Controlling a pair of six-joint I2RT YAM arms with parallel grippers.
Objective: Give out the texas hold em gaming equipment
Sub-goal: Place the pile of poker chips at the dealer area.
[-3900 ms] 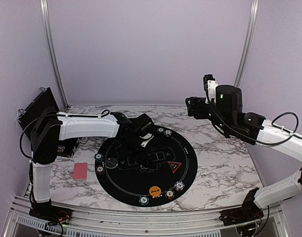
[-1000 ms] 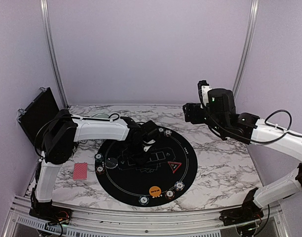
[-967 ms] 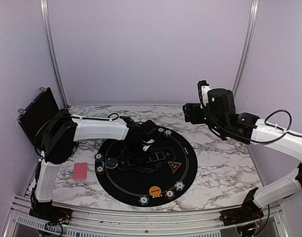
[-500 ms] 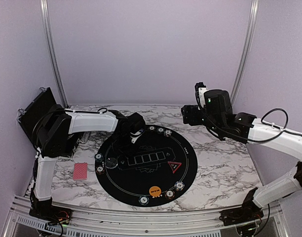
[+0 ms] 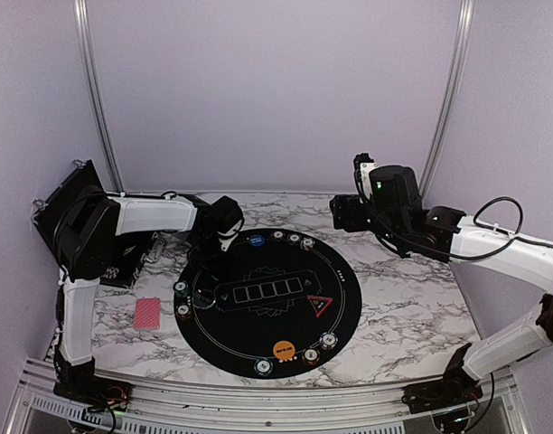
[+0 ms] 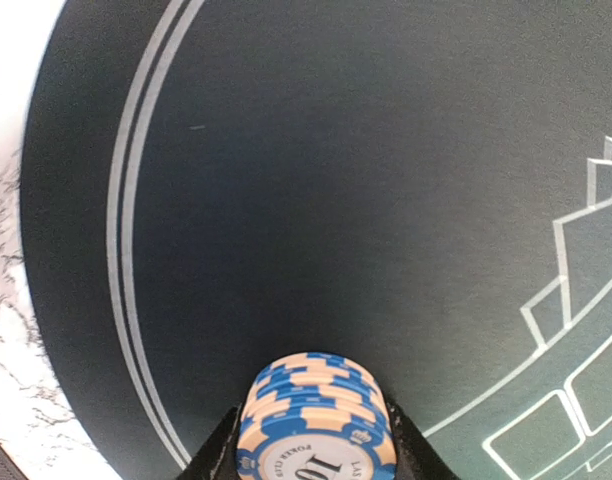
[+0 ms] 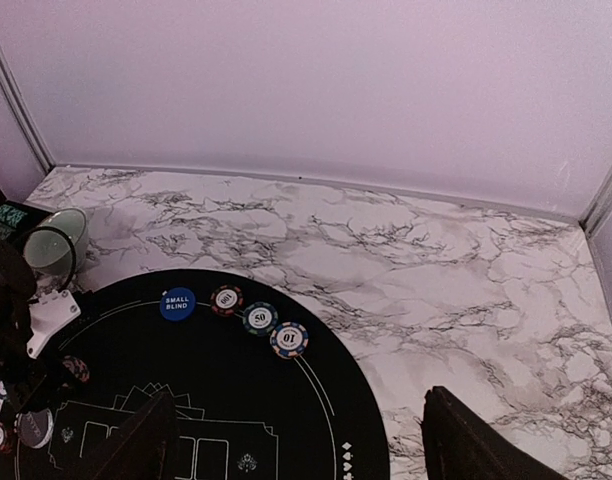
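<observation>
Our left gripper (image 6: 314, 455) is clamped on a chip stack (image 6: 311, 390); if we loosen early, chips scatter across the mat (image 6: 336, 200) underneath.

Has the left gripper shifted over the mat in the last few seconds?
Yes. The left gripper has moved left, from near the black mat's middle toward its far-left rim, shut on a blue-and-cream chip stack.

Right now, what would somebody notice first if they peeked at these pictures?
The big round black mat fills the middle of the white marble table, with a red triangle marker on its right side and an orange round disc near its front edge. The left gripper pinches a stack of blue-and-cream striped poker chips by the mat's left edge.
</observation>
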